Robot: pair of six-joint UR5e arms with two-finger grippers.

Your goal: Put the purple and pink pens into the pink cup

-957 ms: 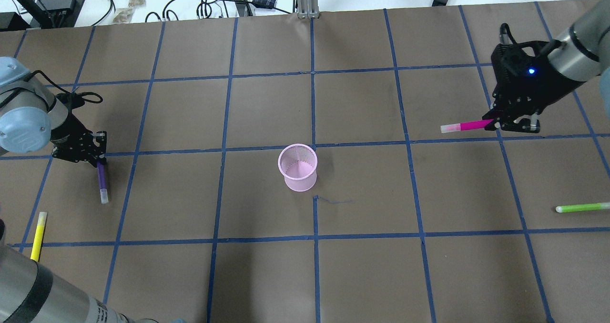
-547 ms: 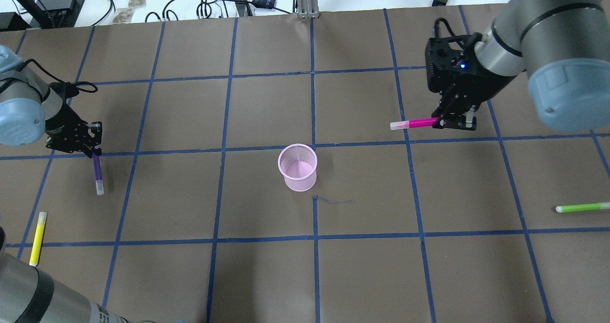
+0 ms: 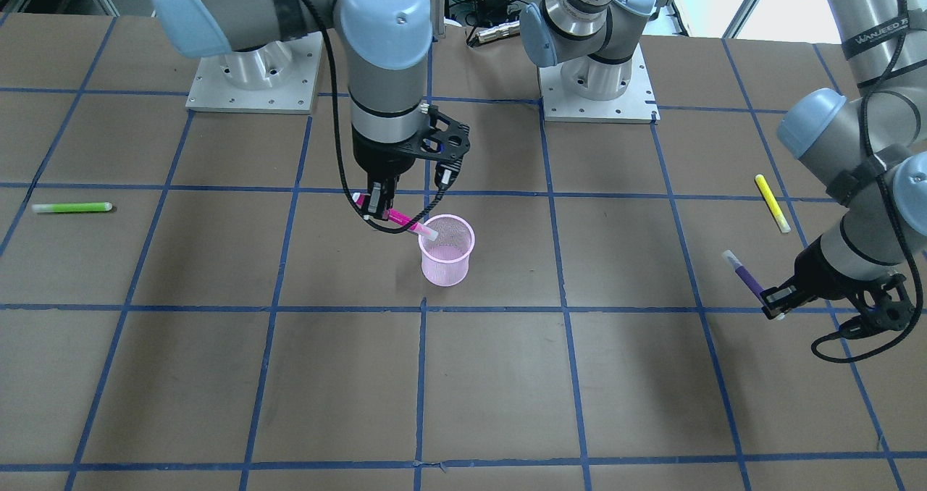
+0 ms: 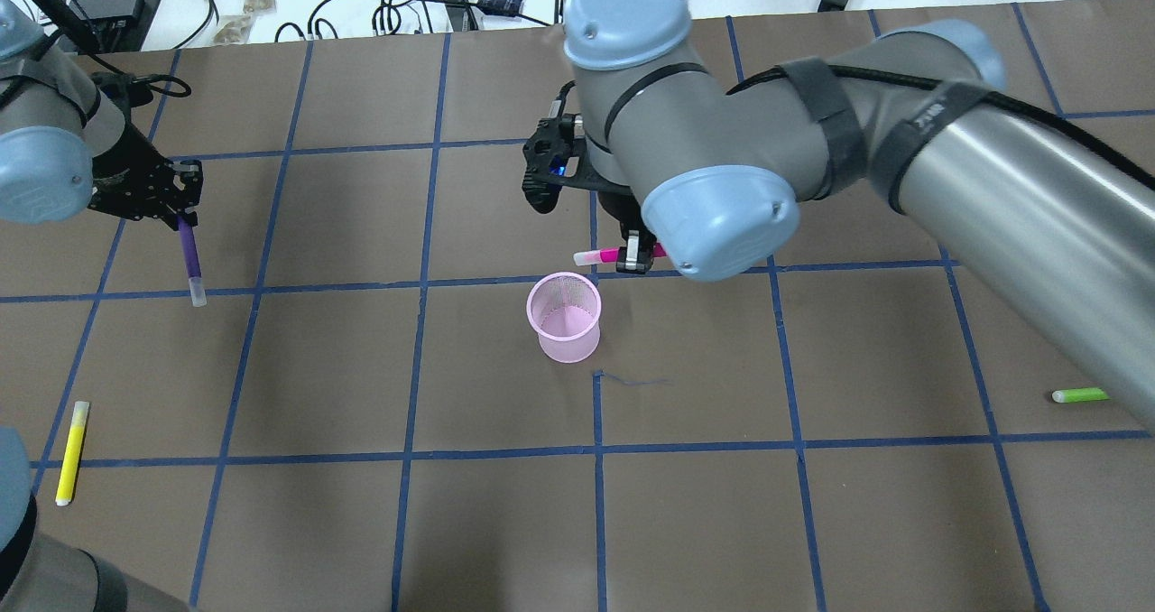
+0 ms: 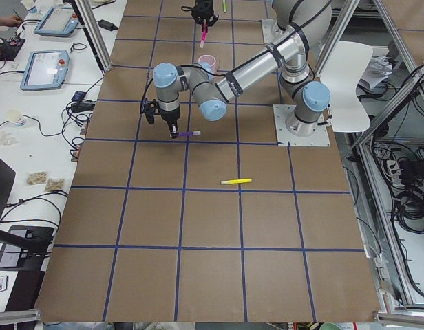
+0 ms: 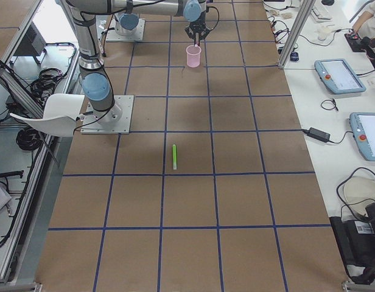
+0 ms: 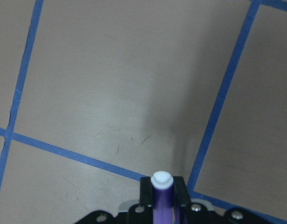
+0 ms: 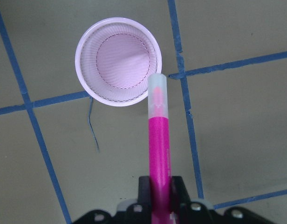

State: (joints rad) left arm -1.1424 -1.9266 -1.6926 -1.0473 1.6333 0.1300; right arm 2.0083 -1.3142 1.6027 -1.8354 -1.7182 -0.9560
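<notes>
Fingers (image 8: 144, 186) of the right gripper (image 8: 160, 185) squeezed the bright pink plastic pen (image 8: 158, 140), its tip by the rim of the pink mesh cup (image 8: 83, 44) — not in yet. The left gripper (image 4: 179, 218) pinched the purple plastic pen (image 4: 190, 258), well apart. The cup was empty — both pens were left to do.

This is a robotics lab: a table (image 4: 505, 522) papered brown and gridded with blue tape, arm bases (image 3: 595, 93) bolted onto it, teach pendants (image 5: 45, 69) and loose cables (image 4: 397, 16) on white benches (image 5: 40, 103) beside the table.
</notes>
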